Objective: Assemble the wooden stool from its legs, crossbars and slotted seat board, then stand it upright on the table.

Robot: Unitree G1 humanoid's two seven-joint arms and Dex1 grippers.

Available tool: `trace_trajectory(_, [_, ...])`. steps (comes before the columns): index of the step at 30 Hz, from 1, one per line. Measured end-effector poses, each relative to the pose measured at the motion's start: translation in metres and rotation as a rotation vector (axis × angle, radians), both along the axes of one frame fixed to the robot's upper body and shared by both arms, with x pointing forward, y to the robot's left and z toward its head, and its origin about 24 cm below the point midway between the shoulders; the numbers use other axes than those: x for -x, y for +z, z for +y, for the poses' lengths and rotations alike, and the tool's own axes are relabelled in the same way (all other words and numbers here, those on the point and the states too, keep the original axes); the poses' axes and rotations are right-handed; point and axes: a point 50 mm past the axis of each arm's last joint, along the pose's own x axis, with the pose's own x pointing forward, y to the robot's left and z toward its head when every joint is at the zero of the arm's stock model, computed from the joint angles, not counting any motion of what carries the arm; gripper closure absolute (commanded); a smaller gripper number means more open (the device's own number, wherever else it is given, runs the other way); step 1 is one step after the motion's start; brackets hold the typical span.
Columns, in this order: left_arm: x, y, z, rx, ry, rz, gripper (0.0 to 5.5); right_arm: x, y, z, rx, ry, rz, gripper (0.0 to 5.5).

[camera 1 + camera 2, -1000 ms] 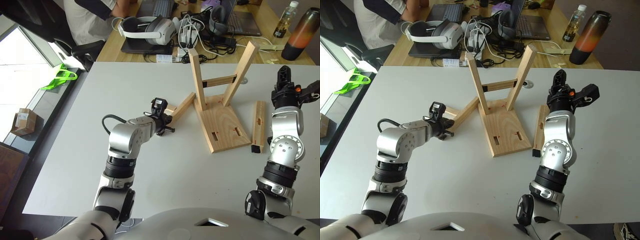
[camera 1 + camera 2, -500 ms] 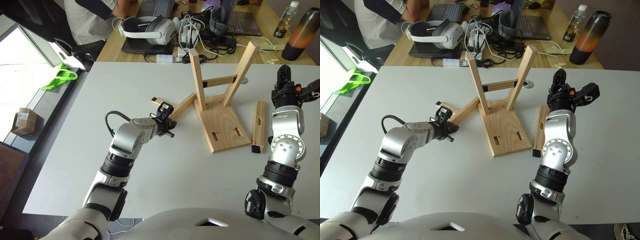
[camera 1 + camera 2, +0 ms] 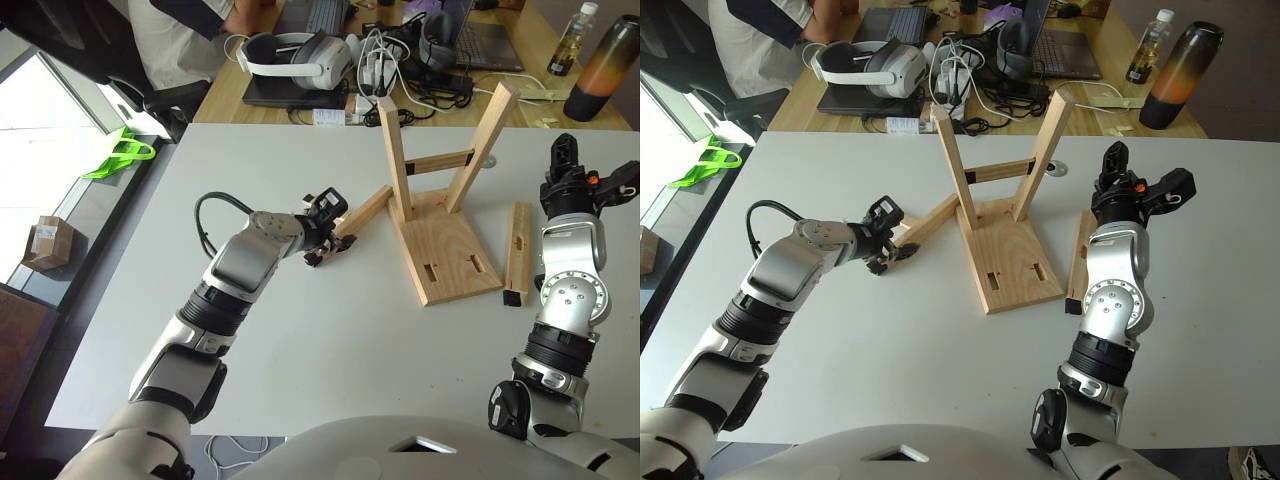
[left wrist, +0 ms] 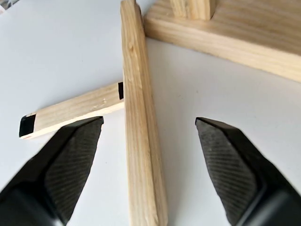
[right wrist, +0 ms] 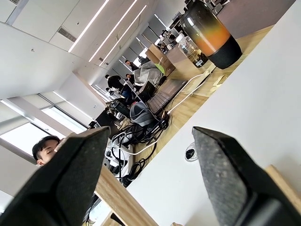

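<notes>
The left hand (image 4: 148, 157) is released. Its two ribbed fingers (image 4: 70, 162) are spread either side of a loose leg (image 4: 141, 141) lying on the white counter (image 4: 56, 47), and neither pad touches the wood. A short crossbar (image 4: 75, 109) with a black end juts from that leg's side and lies along the counter. The leg's far end sits close against the edge of the slotted seat board (image 3: 447, 255); whether it rests on the board or just beside it, I cannot tell. The board lies face down with two upright legs (image 3: 393, 150) standing out of it, tied by a joining crossbar (image 3: 440, 160). Two slots near its front edge are unfilled. Just right of the board lies a second loose leg (image 3: 517, 250). Beyond that, the right hand (image 5: 148, 181) is raised off the counter, released and holding nothing.

The parts look like light, stiff, smooth softwood, likely to skate on the counter if nudged. The square faces should suit flat pads. The best hold is probably across the loose leg's long sides near the crossbar joint. Lifting by the crossbar could pull a push-fit joint apart.
</notes>
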Motion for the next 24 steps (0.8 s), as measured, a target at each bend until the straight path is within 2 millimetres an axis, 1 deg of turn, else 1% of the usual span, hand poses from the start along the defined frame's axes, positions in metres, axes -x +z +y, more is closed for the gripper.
trace_trajectory(2, [-0.001, -0.008, 0.004, -0.013, 0.013, 0.030, 1.59, 0.001, -0.003, 0.000, -0.002, 0.000, 0.011, 2.18])
trace_trajectory(5, [-0.001, -0.019, 0.004, -0.012, 0.033, 0.091, 2.12, 0.002, -0.003, 0.000, -0.002, -0.001, 0.016, 2.18])
trace_trajectory(7, [-0.001, -0.023, 0.005, -0.011, 0.038, 0.126, 2.47, 0.002, -0.003, 0.000, -0.002, -0.002, 0.017, 2.18])
trace_trajectory(8, [-0.001, -0.023, 0.005, -0.012, 0.038, 0.133, 2.57, 0.002, -0.003, 0.000, -0.002, -0.002, 0.016, 2.18])
trace_trajectory(19, [-0.003, -0.022, 0.005, 0.022, 0.073, 0.177, 4.32, 0.002, -0.002, 0.005, -0.009, 0.007, 0.006, 2.18])
trace_trajectory(21, [-0.003, -0.021, 0.006, 0.028, 0.082, 0.174, 4.47, 0.002, -0.002, 0.005, -0.004, 0.005, 0.008, 2.18])
trace_trajectory(24, [-0.005, -0.012, 0.007, 0.063, 0.105, 0.151, 4.47, 0.002, -0.002, 0.005, -0.003, 0.005, 0.009, 2.18])
